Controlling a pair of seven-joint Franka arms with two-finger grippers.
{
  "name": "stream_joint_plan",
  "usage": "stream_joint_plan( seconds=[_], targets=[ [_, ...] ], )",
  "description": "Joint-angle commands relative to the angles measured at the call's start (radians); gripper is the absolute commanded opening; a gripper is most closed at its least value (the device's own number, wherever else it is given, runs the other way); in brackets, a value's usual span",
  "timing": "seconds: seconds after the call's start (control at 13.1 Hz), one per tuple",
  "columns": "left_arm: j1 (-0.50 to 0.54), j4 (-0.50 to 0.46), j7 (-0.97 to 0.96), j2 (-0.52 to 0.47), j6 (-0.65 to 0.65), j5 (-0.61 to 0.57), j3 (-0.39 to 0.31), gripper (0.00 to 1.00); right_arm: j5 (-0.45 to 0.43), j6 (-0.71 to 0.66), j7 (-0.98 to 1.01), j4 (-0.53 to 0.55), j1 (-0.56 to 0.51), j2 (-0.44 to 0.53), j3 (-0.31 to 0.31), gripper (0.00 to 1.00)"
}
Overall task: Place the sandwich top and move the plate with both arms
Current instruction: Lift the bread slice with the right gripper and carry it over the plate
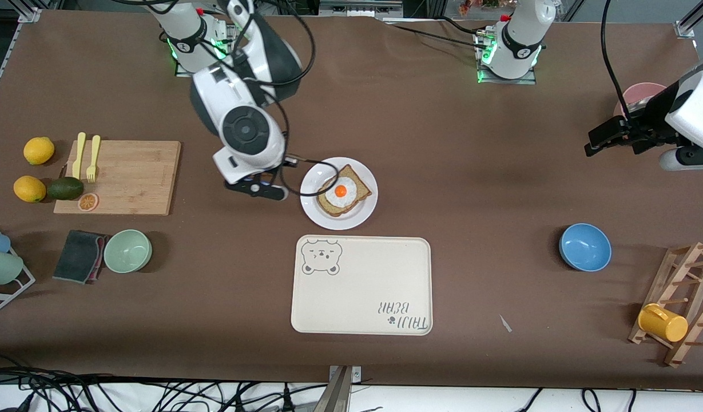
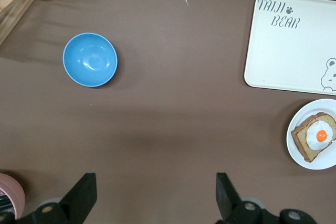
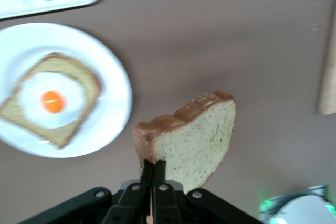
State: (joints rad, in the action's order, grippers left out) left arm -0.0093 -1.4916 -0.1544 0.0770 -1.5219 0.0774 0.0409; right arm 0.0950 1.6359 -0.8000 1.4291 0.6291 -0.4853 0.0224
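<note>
The right gripper (image 3: 153,174) is pinched tight on the sandwich top (image 3: 191,142), w/ its fingers (image 3: 158,169) closed on one edge so the bread slice hangs up in the air. It is over bare table just beside the plate (image 1: 314,177), toward the right arm's end. The plate is round & white. On it lies a darker slice w/ a fried egg (image 1: 341,191). The cream tray (image 1: 362,286) w/ a bear drawing is just beside the plate, nearer the front camera.

The left gripper (image 2: 155,200) waits up high at the left arm's end of the table, fingers spread wide, holding nothing. A blue bowl (image 1: 584,246) sits on the table near it.
</note>
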Motion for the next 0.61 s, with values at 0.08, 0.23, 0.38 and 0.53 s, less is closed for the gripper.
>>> stream_joint_plan(
  seconds=[0.08,0.23,0.38,0.53],
  targets=[
    [0.003,0.011,-0.007,0.003,0.012,0.032,-0.001,1.0,0.037,0.079,-0.108,-0.169,0.087,-0.128,0.004,0.0],
    [0.003,0.011,-0.007,0.004,0.012,0.032,-0.001,1.0,0.037,0.154,-0.148,-0.174,0.116,-0.17,-0.002,0.0],
    [0.003,0.011,-0.007,0.003,0.012,0.032,-0.003,1.0,0.032,0.194,-0.168,-0.174,0.132,-0.216,-0.001,0.0],
    [0.003,0.011,-0.007,0.003,0.012,0.032,-0.001,1.0,0.026,0.193,-0.17,-0.174,0.135,-0.249,-0.001,0.0]
  ],
)
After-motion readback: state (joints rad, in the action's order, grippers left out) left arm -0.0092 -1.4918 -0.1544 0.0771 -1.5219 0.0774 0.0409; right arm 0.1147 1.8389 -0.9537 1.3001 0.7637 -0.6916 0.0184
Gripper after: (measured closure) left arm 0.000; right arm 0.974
